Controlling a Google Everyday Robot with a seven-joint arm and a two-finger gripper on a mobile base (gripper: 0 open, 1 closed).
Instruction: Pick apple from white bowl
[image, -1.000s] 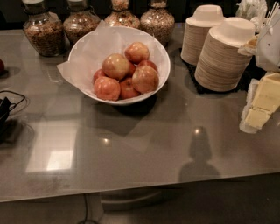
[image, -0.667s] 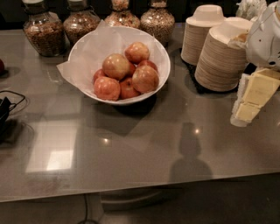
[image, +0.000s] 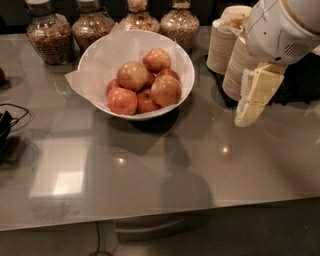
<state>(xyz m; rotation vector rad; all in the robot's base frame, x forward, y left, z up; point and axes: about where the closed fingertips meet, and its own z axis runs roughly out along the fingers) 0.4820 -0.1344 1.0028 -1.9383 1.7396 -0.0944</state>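
The white bowl with a crinkled paper liner stands at the back middle of the grey table and holds several apples. The apple, large and pale yellow-gold with a pink blush, lies on top of the pile at its centre-left. Smaller, redder apples lie around and under it. My gripper hangs from the white arm at the right, pointing down above the table, well to the right of the bowl and apart from it. It holds nothing that I can see.
Stacks of off-white disposable bowls stand right behind the gripper. Several glass jars of grains line the back edge behind the bowl. A black cable lies at the left edge.
The arm has come further into view from the right, and the gripper has moved left toward the bowl. The bowl and the apples have not moved.
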